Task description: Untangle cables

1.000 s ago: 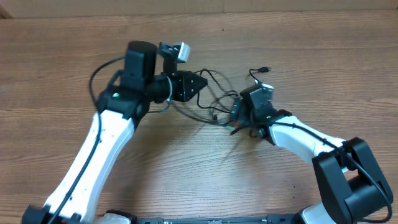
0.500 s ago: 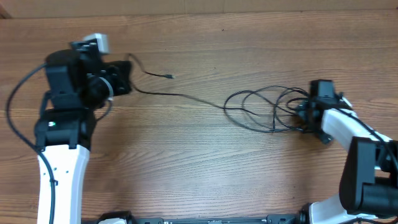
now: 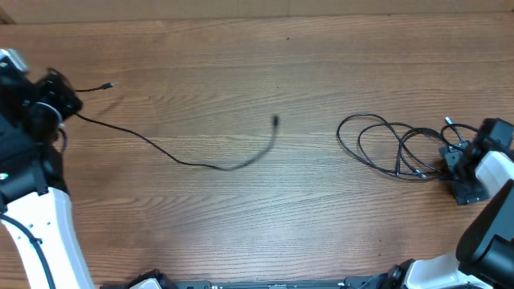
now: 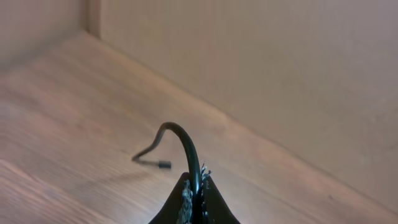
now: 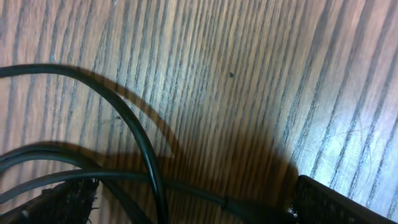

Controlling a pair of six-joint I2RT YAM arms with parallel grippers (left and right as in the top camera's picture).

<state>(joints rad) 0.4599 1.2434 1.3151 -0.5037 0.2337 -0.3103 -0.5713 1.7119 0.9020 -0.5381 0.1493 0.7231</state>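
From overhead I see the loose coil of thin black cords (image 3: pixel 393 144) lying in overlapping loops on the brown wood-grain table (image 3: pixel 241 48), and I take every position from that coil. The right gripper (image 3: pixel 454 157) sits at the coil's edge on the side away from the other arm, touching its outer loops. A single thin black cord (image 3: pixel 185 163) lies well apart from the coil. Its nearer plug end (image 3: pixel 276 121) is moving over bare wood, with a clear gap between it and the loops. From there the strand sags in a shallow curve and runs away from the coil to the left gripper (image 3: pixel 68 104), the thing farthest from the coil. A short tail with a small plug (image 3: pixel 108 84) pokes out past that gripper.

On the left wrist camera the left gripper (image 4: pixel 194 184) is clenched on the single cord (image 4: pixel 184 138). The cord rises from between the pressed fingers (image 4: pixel 184 202), arches over and drops to its plug (image 4: pixel 163 165) high above the table (image 4: pixel 62 124). The coil is out of this view.

On the right wrist camera I am right over the coil's strands (image 5: pixel 140 143), flat on the table (image 5: pixel 249 62). The right gripper (image 5: pixel 193 204) is released. Its fingers (image 5: pixel 68 199) stand wide apart at the bottom corners, with cords and a plug body (image 5: pixel 258 208) lying between them, unpinched.
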